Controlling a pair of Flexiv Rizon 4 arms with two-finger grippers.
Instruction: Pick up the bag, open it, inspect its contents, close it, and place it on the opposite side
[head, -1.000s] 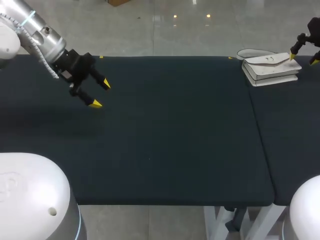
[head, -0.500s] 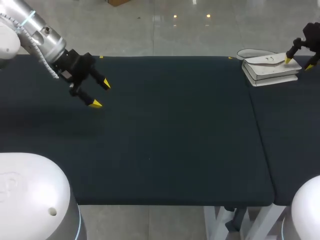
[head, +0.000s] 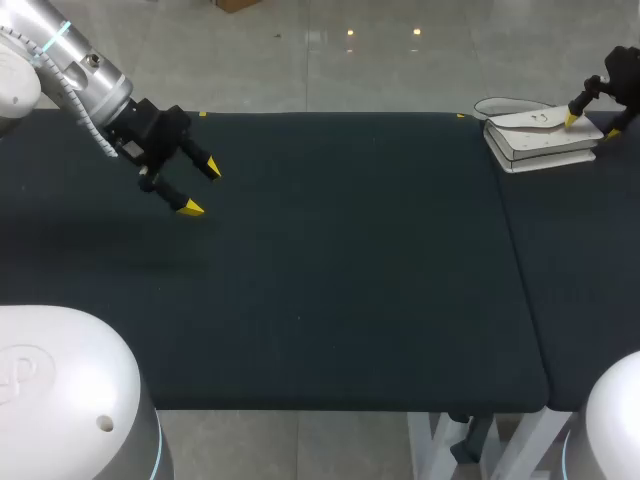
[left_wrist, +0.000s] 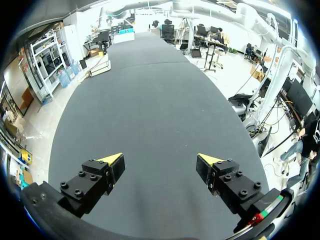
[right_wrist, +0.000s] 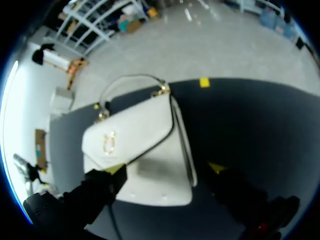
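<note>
Our right gripper (right_wrist: 166, 168), fingers apart, hovers over the white leather flap handbag (right_wrist: 140, 150), one tip above its flap, one beside it; our left gripper (head: 201, 187), fingers spread, well apart.

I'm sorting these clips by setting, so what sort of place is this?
Probably a robot lab's test bench: a dark-covered table, the left gripper and the right gripper with yellow tips over it, and one white bag staged near its far right edge.
</note>
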